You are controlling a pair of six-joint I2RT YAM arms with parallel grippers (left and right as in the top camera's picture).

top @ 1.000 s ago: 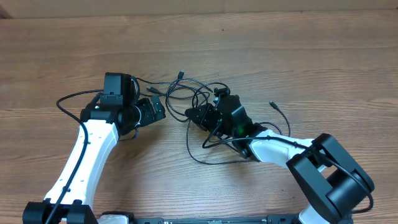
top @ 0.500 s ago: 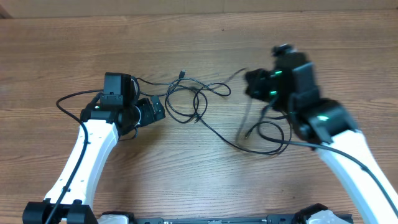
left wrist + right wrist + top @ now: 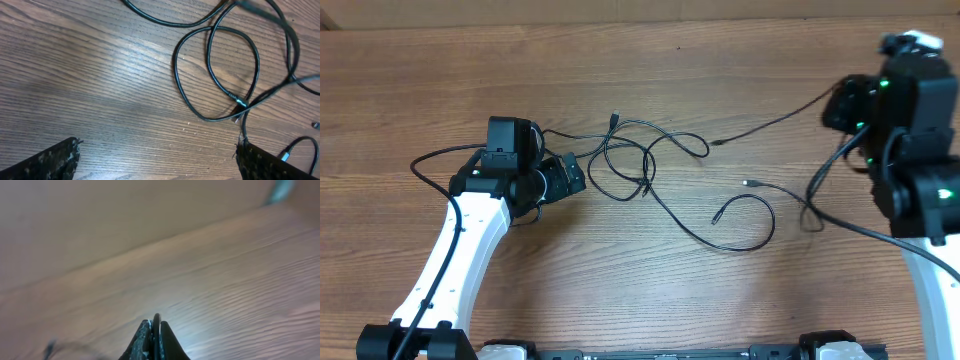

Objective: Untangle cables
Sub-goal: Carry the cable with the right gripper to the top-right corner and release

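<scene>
We record that the right gripper [image 3: 838, 103], jaws pinched shut apparently on one cable [image 3: 775, 123], has swung far right, drawing it clear, while the remaining cables [image 3: 640, 178] lie looped at centre beside the wide-open, empty left gripper [image 3: 570, 172].

Left arm [image 3: 455, 255]: a long white curved link, with blocky black joint housings at its upper end.
Left arm cable [image 3: 425, 160]: thin and black, running along the white link and looping out beside the joint.
Right arm [image 3: 920, 130]: chunky black housings with small green lights, a white cap on top and a white link below.
Right arm cable [image 3: 880, 234]: black, leading onto the white link.
Left gripper [image 3: 157, 146]: black fingers [image 3: 47, 161] with pale speckling.
Right gripper [image 3: 154, 322]: tapered black fingers [image 3: 167, 342], scuffed whitish at the edges.
</scene>
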